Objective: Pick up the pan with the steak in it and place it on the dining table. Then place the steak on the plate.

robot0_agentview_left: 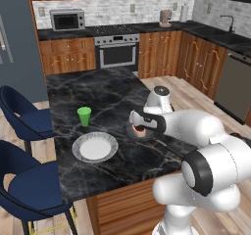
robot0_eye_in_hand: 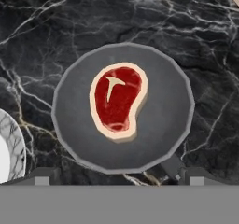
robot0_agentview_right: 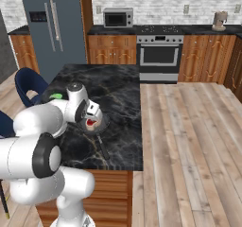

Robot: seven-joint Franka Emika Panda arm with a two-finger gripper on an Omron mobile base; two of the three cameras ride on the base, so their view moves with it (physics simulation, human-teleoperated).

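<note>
The dark grey pan (robot0_eye_in_hand: 163, 120) sits on the black marble dining table (robot0_eye_in_hand: 56, 31), and the red steak (robot0_eye_in_hand: 117, 101) with its tan rim lies flat in its middle. My gripper (robot0_eye_in_hand: 119, 177) hovers straight above the pan, open, nothing between its fingers. From the right base view the pan (robot0_agentview_right: 100, 125) shows its thin black handle (robot0_agentview_right: 102, 148) pointing toward the table's near edge, with the steak (robot0_agentview_right: 90, 123) under the gripper (robot0_agentview_right: 92, 117). The white-grey plate (robot0_agentview_left: 95, 147) lies just left of the pan on the table (robot0_agentview_left: 98, 89), apart from it; its rim (robot0_eye_in_hand: 10, 146) shows in the hand view.
A small green cup (robot0_agentview_left: 84, 115) stands upright behind the plate. Two blue chairs (robot0_agentview_left: 24, 116) (robot0_agentview_left: 29, 190) line the table's left side. The table's near edge (robot0_agentview_right: 118, 168) runs close in front of the pan handle, and wood floor lies to the right.
</note>
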